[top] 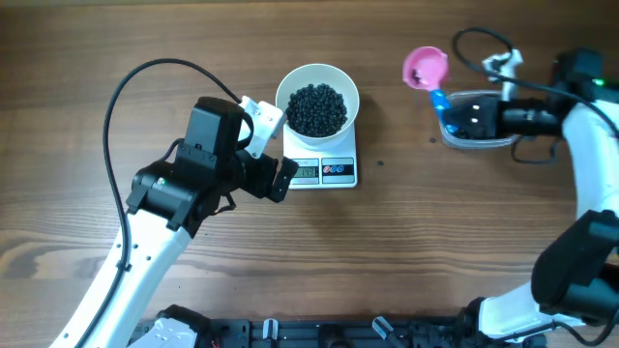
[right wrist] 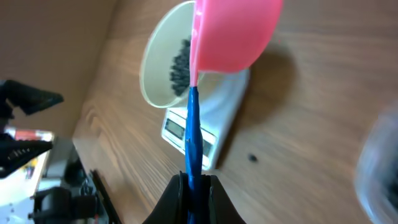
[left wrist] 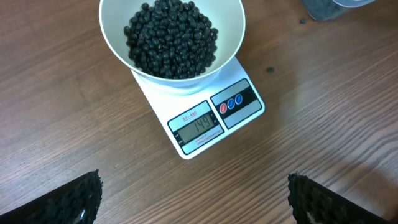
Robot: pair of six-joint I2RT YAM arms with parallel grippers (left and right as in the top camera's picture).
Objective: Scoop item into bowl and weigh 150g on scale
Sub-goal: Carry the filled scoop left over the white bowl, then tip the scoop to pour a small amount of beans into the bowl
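The white bowl sits on the small white scale and holds a heap of black beans. In the left wrist view the beans partly fill the bowl, and the scale has its display lit. My left gripper hovers just left of the scale, open and empty, its fingertips wide apart over bare wood. My right gripper is shut on the blue handle of the pink scoop, held to the right of the bowl.
A clear plastic tub with dark beans stands at the far right, under the right arm. A stray bean lies on the wood right of the scale. Cables loop over the table's left and back right.
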